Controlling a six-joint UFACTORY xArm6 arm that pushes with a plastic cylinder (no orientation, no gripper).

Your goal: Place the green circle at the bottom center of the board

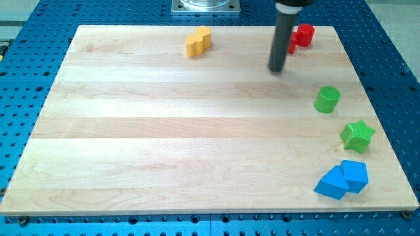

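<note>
The green circle [327, 99], a short cylinder, stands near the board's right edge, a little above mid-height. My tip [276, 69] rests on the wooden board [164, 131] up and to the left of the green circle, with a clear gap between them. The rod rises from the tip to the view's top.
A green star [357, 136] lies below the green circle. Two blue blocks [342, 180] sit together at the lower right. A red block [301, 35] is at the top right, partly behind the rod. A yellow block [197, 41] is at the top centre.
</note>
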